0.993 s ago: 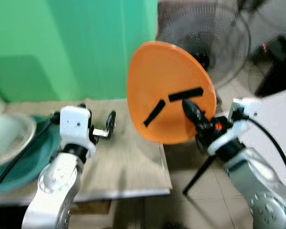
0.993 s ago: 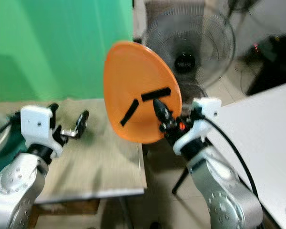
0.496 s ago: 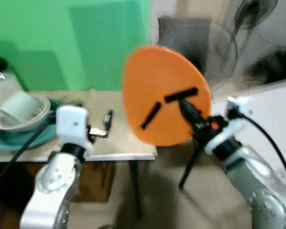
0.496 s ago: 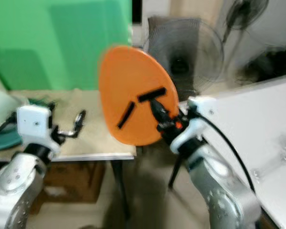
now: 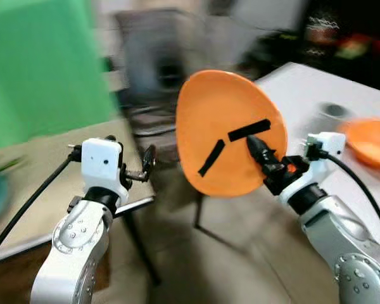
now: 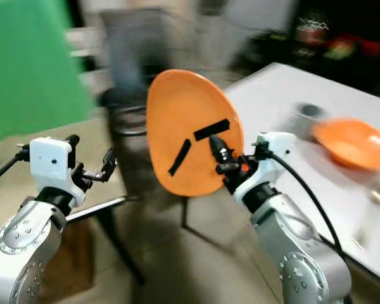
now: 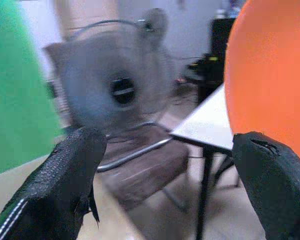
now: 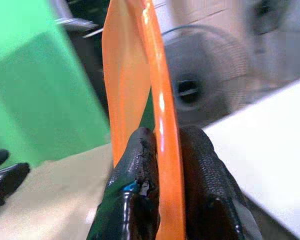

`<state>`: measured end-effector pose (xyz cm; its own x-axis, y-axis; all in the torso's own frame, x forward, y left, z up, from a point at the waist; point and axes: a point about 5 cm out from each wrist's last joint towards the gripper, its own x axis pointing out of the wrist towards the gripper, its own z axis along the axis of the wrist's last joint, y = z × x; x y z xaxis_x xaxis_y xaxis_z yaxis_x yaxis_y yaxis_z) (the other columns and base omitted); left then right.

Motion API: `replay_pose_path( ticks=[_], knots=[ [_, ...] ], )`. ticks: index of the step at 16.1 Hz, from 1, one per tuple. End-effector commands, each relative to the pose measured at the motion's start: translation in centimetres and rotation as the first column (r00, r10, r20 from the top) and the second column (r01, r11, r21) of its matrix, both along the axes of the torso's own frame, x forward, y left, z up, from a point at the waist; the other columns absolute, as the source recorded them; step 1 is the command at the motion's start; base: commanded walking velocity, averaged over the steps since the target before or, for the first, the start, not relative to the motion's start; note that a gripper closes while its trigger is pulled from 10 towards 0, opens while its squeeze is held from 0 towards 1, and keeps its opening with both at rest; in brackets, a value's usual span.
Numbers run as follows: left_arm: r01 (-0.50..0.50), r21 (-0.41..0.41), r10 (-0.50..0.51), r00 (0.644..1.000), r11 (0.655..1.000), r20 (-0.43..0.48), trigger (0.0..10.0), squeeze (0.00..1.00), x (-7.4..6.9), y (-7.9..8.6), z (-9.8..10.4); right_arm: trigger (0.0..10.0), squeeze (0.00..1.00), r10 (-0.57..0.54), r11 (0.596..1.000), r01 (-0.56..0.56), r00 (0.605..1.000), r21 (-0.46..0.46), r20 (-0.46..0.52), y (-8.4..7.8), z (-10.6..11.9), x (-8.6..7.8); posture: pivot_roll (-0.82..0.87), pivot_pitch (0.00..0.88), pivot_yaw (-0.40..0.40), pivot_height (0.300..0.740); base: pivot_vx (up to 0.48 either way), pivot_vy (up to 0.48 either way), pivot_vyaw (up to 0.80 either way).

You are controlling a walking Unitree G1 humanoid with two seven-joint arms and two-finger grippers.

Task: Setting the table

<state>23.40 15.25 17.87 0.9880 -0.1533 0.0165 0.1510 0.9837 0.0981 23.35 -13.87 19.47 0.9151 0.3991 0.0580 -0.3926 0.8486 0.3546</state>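
My right gripper (image 5: 253, 144) holds an orange plate (image 5: 225, 114) upright in front of me, shut on its rim. Two black strips (image 5: 248, 130) show on the face turned toward me. In the right wrist view both black fingers (image 8: 140, 170) pinch the plate's edge (image 8: 162, 110) between them. My left gripper (image 5: 141, 166) is raised at chest height to the left of the plate, open, with nothing between its fingers (image 7: 75, 170). A white table (image 5: 291, 88) lies at the right, behind the plate.
An orange bowl (image 5: 370, 140) and a grey cup-like thing (image 5: 329, 113) sit on the white table. A standing fan (image 5: 158, 69) is blurred behind the plate. A wooden table (image 5: 38, 171) and a green wall (image 5: 38, 57) are at the left.
The camera has swung right: the wooden table with its dishes slid off left, and the white table with the orange bowl came in. The plate stays in my right gripper.
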Motion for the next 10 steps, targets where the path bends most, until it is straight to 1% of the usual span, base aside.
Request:
replay_pose_path(
  ticks=[1, 2, 5, 7, 10],
  knots=[
    [-0.005, -0.010, 0.005, 1.000, 1.000, -0.004, 10.0, 0.00, 0.29, 0.17, 0.00, 10.0, 0.00, -0.010, 1.000, 0.009, 0.999, 0.021, 0.045, 0.02, 0.90, 0.05, -0.06, 0.000, 0.033, 0.740, 0.000, 0.000, -0.80],
    [-0.011, -0.043, 0.010, 1.000, 0.999, -0.009, 10.0, 0.00, 0.45, 0.26, 0.07, 10.0, 0.00, -0.024, 0.999, 0.023, 0.999, 0.025, 0.039, -0.13, 0.83, 0.12, -0.06, 0.000, 0.034, 0.740, 0.000, 0.000, -0.80],
    [-0.011, -0.036, 0.011, 1.000, 0.999, -0.001, 10.0, 0.00, 0.61, 0.42, 0.30, 10.0, 0.00, -0.037, 0.999, 0.036, 0.999, 0.038, 0.025, -0.33, 0.74, 0.29, -0.06, 0.000, 0.031, 0.740, 0.000, 0.000, -0.80],
    [-0.012, -0.006, 0.012, 1.000, 1.000, 0.013, 10.0, 0.00, 0.63, 0.53, 0.29, 10.0, 0.00, -0.046, 0.998, 0.046, 0.999, 0.032, 0.004, -0.45, 0.55, 0.62, -0.06, 0.000, 0.026, 0.740, 0.000, 0.000, -0.80],
    [-0.001, 0.015, 0.000, 1.000, 1.000, 0.029, 10.0, 0.00, 1.02, 0.32, 0.46, 10.0, 0.00, -0.076, 0.997, 0.076, 0.997, 0.001, -0.017, -0.64, 0.04, 0.91, -0.06, 0.000, 0.024, 0.740, 0.000, 0.000, -0.80]
  ],
)
